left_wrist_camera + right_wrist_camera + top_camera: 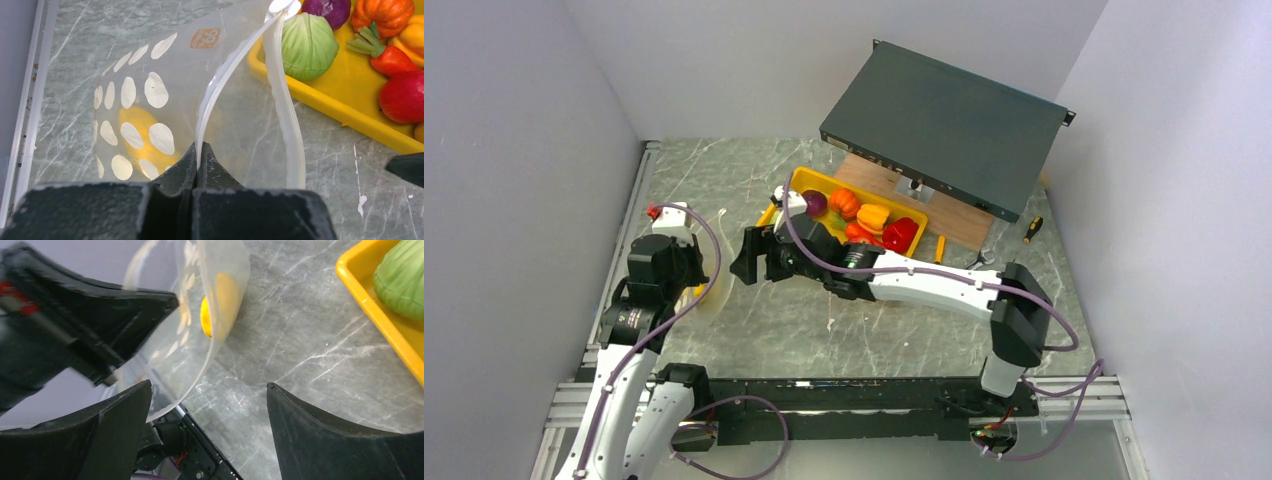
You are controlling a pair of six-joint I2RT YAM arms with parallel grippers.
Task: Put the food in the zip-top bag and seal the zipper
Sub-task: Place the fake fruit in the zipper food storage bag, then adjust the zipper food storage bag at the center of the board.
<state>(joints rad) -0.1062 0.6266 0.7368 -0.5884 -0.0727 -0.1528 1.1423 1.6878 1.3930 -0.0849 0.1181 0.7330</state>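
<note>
- Pinching the near lip of the zip-top bag (150,75) right at its zipper (285,100), the left hand (197,162) is clenched on the strip. I judge this grip is meant to keep the floppy mouth lifted and gaping toward the yellow tray (320,102), so that pieces can go in without the film collapsing.
- The bag lies on the tabletop (340,185) just beside the tray's left end. Its far lip arches free, and the zipper is unsealed along all that shows.
- The right hand (207,387) hovers released and empty, jaws spread wide, above the bare tabletop between the bag's mouth and the tray. From there it looks well placed to reach for a piece.
- In the bag: one yellow piece (135,122), resting toward the closed end.
- In the tray, counted from the left wrist view, are six pieces:
  - one green round piece (307,45)
  - one purple round piece (327,7)
  - one orange pumpkin (382,15)
  - one yellow-orange piece (412,35)
  - one red piece with a green stem (387,59)
  - one red round piece (405,95)
- A sliver at the frame's right edge may be a seventh piece; I cannot tell.
- Beyond the tray sit one dark box (944,125) and one screwdriver (1032,228), neither part of the job.
- By my reckoning the filling is barely begun and the sealing is not yet started.
</note>
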